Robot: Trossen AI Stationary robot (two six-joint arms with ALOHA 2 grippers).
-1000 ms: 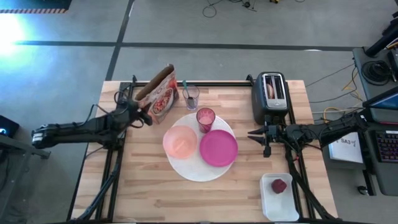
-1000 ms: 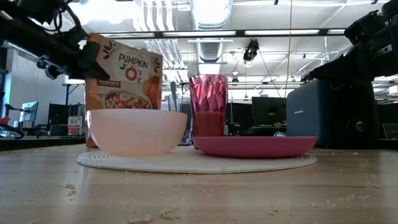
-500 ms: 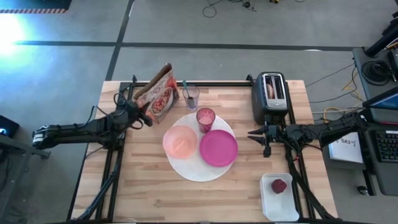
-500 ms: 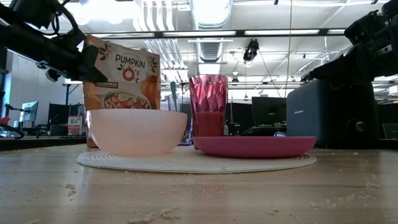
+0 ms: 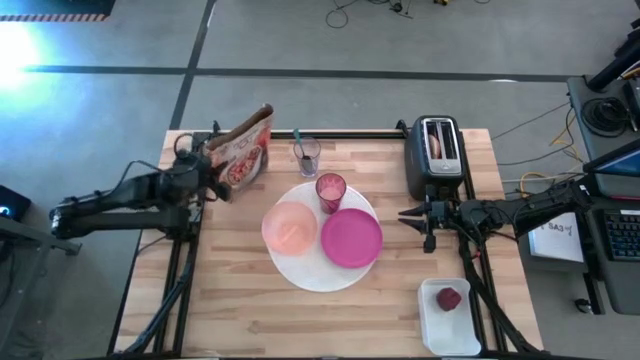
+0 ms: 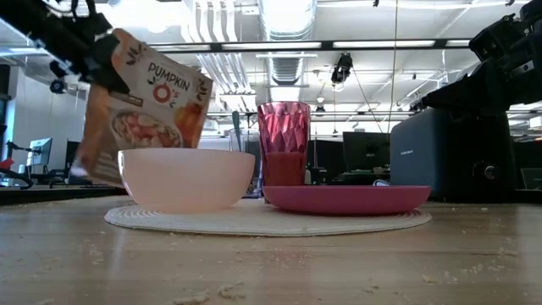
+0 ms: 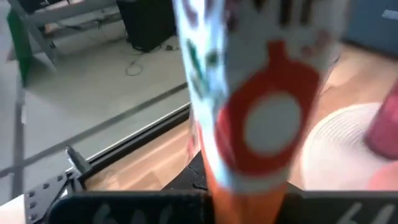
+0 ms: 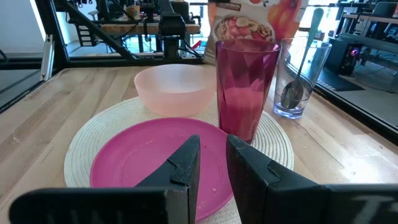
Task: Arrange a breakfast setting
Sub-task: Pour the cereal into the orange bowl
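My left gripper [image 5: 214,172] is shut on the colourful "Pumpkin O's" bag [image 5: 243,150], up in the air at the table's far left. The round white placemat [image 5: 300,268] carries the peach bowl [image 5: 289,228], the magenta plate [image 5: 351,238] and the pink cup [image 5: 331,190]. A teal-handled spoon stands in a clear glass [image 5: 307,155] behind the cup. A bagel [image 5: 434,145] sticks out of the black toaster [image 5: 438,158]. My right gripper [image 8: 213,149] waits level by the plate's right side, its fingers a narrow gap apart, nothing between them. My left gripper pinches the bag's side edge [image 7: 245,180] between its two fingers, coming from the table's left at a slight downward slant. The bag [image 6: 144,119] hangs tilted, its top leaning toward the bowl, its bottom corner [image 6: 89,174] clear of the table.
A small red fruit [image 5: 448,298] lies in a white tray [image 5: 452,325] at the near right. Crumbs lie on the near part of the wooden table [image 6: 271,263]. The strip left of the placemat is bare wood.
My left gripper has risen and drawn back toward the table's far left corner, taking the bag with it. The bag, which stood upright on the table behind the bowl, now hangs tilted and clear of the wood.
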